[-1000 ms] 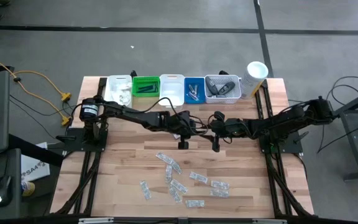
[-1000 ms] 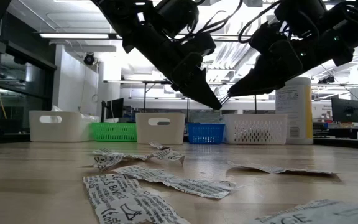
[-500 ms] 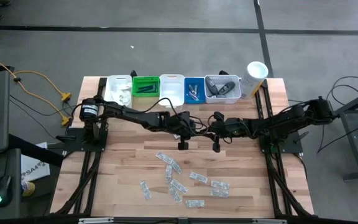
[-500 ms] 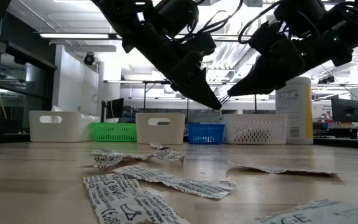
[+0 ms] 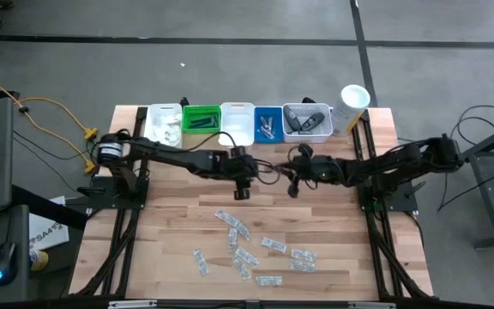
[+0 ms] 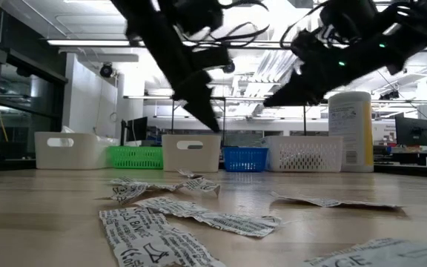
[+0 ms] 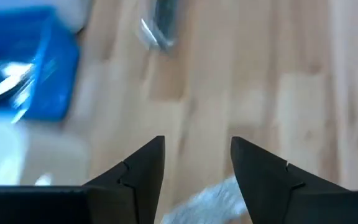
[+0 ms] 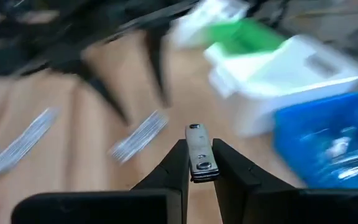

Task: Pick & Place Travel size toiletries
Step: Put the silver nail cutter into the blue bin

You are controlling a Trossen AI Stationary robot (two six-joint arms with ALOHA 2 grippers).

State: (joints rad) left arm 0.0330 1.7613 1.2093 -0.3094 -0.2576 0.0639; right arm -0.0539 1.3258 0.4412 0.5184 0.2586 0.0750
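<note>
Mid-table, above the sachets [image 5: 247, 245].
My right gripper [image 8: 196, 163] pinches a small silvery clipper [image 8: 198, 154]; my left gripper [image 7: 197, 162] gapes, empty.

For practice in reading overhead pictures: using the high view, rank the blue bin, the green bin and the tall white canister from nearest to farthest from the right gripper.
Measured from the right gripper:
1. Blue bin, in the back row, just beyond it.
2. Tall white canister, back right corner.
3. Green bin, back row, well over on the left arm's side.
</note>
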